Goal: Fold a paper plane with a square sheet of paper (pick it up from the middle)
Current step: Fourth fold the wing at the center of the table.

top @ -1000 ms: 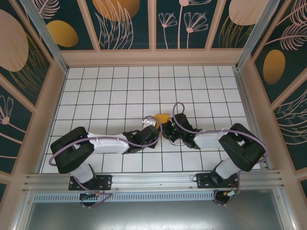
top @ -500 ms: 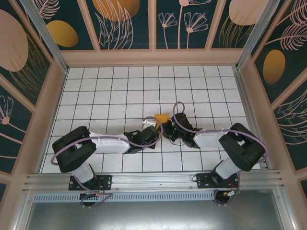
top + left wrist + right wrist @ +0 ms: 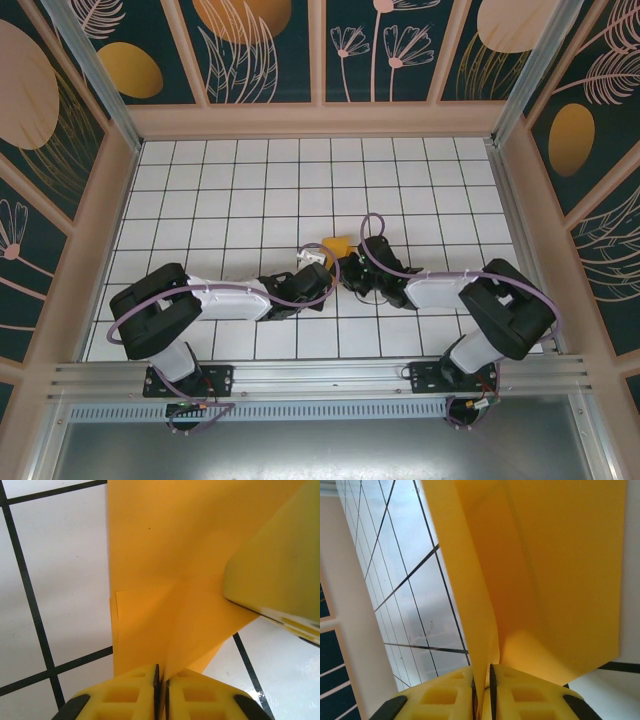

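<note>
**At mid-table, both grippers pinch the folded sheet**

Between the two wrists, just right of the table's (image 3: 250, 180) centre, you have the square sheet of paper (image 3: 338, 244) caught from both sides. From above it shows as a small orange-yellow patch with the arm heads crowding in on it.

Your left gripper (image 3: 161, 680) is closed down to a hairline. The paper runs straight into the seam between its yellow pads, so it is holding the sheet by an edge. From there the paper fans away, with a crease line and the edge of an overlapping flap on its face, which tells you it is already partly folded.

Your right gripper (image 3: 482, 680) is likewise nearly closed. A doubled edge of the sheet drops into the slot between its pads, and the paper bows into a trough above them.

Two opposed pinches make sense at this stage: thin paper sags and twists if you hold it from one side, and a second grip gives you something to fold against. You cannot tell from these views whether any corner rests on the tiles.

The dart shape is not yet there, so judge the task as mid-fold. Watch for tearing if the wrists pull apart.
</note>
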